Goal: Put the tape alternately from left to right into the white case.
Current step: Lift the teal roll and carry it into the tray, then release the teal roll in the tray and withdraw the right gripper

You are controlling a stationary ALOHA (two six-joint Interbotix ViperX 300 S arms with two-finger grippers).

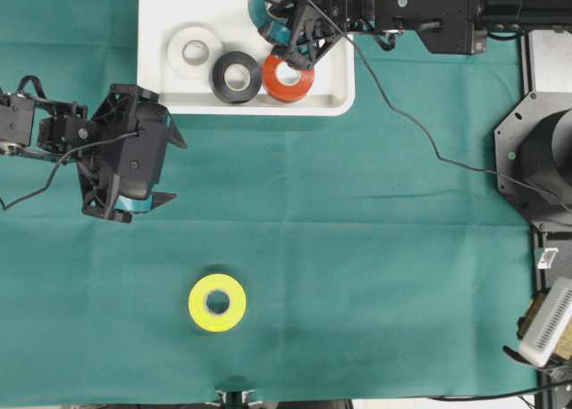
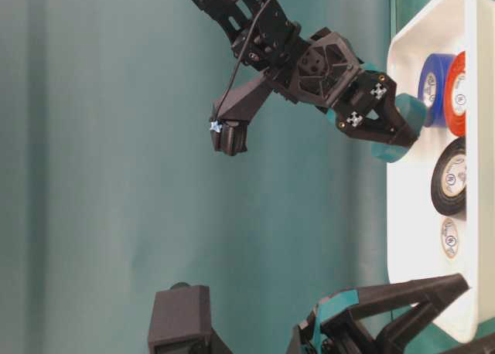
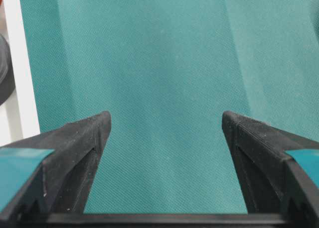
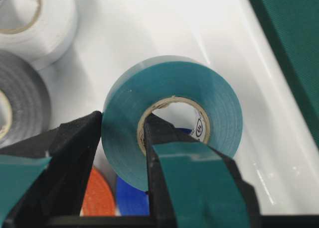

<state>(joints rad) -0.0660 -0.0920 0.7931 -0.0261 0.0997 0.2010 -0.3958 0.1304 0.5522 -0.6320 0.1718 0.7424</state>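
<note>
Leftward, your left gripper (image 1: 163, 170) hung with jaws spread wide and empty over the green cloth (image 1: 357, 248), the yellow roll (image 1: 217, 303) lying near. Rightward, your right gripper (image 4: 122, 133) pinched the teal roll (image 4: 172, 113) above the white case (image 1: 335, 95), over white (image 1: 195, 52), black (image 1: 236, 76), red (image 1: 288, 79) and blue (image 2: 435, 87) rolls.

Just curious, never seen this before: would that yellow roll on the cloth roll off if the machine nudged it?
Probably not. The yellow roll lies flat on its side on the green cloth, so a nudge would likely slide it. It looks stiff and light, a thick ring round a pale core. Stood on edge, it could roll.
</note>
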